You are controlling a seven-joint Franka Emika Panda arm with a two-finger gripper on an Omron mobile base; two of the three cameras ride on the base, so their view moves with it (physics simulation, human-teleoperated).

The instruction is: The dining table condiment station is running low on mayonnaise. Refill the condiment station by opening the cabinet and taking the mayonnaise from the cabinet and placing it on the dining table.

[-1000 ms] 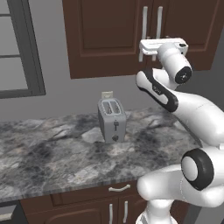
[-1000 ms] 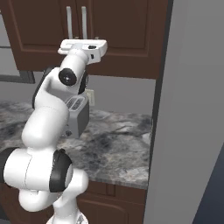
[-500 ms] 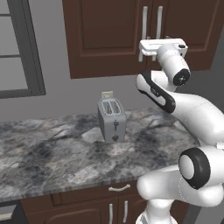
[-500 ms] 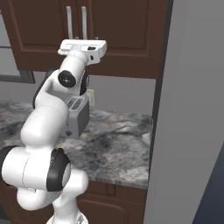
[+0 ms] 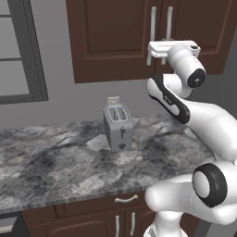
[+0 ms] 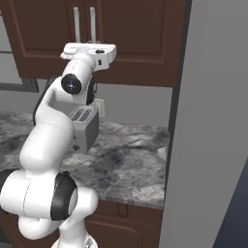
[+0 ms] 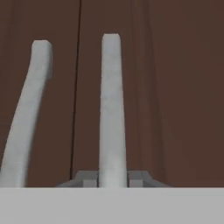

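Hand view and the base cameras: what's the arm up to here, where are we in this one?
The arm has raised its gripper to the cabinet, and the fingers sit either side of the right door's silver bar handle, near its lower end. Both doors look shut, so no mayonnaise is visible yet. Below, a toaster stands on the marbled counter.

You see the cabinet (image 5: 115, 37) in dark brown wood, its two bar handles (image 7: 111, 109) pale silver-grey. The counter (image 5: 55, 162) is grey stone, marbled with dark and light veins. The toaster (image 5: 118, 127) is plain grey. The wall (image 5: 60, 99) is flat grey, the window frame (image 5: 30, 51) darker grey.
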